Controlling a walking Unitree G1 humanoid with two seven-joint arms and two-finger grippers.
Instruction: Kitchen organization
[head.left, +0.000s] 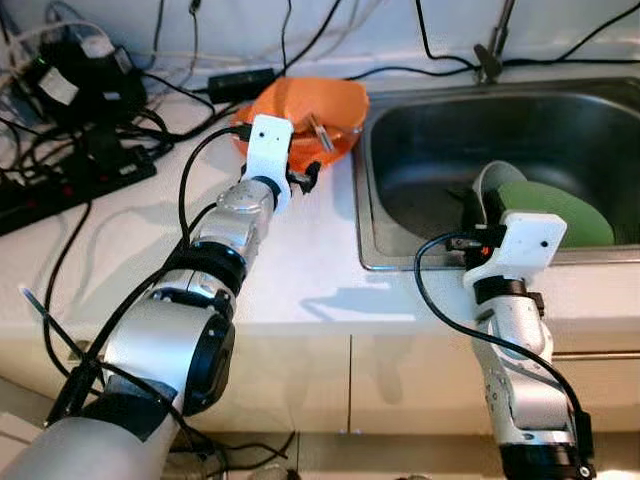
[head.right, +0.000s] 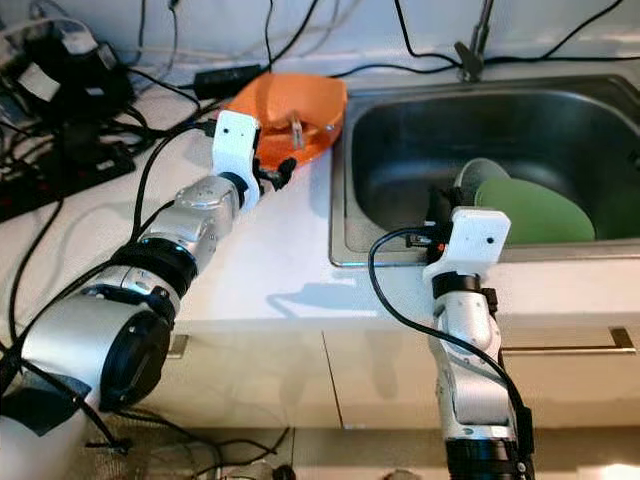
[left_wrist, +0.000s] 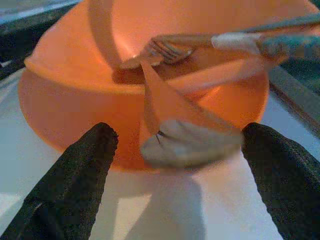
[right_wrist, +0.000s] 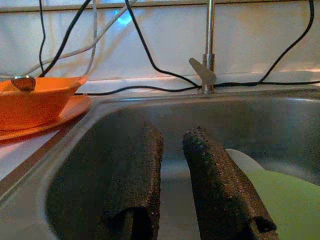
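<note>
An orange bowl (head.left: 330, 105) stands on the white counter just left of the sink (head.left: 365, 200). Inside it lie a fork (left_wrist: 170, 47) and an orange spoon whose grey handle end (left_wrist: 190, 142) hangs over the bowl's near rim. My left gripper (left_wrist: 180, 137) is open at that rim, one finger on each side of the grey handle end, apart from it. My right gripper (right_wrist: 172, 137) hovers over the sink's front edge, fingers close together with nothing between them. A green plate (head.left: 560, 215) and a grey bowl (head.left: 490, 180) lie in the sink, just beyond it.
A black power strip (head.left: 70, 185), plugs and tangled cables cover the counter's back left. A faucet (head.left: 490, 55) rises behind the sink. Cables run along the back wall. Cabinet fronts sit below the counter's front edge.
</note>
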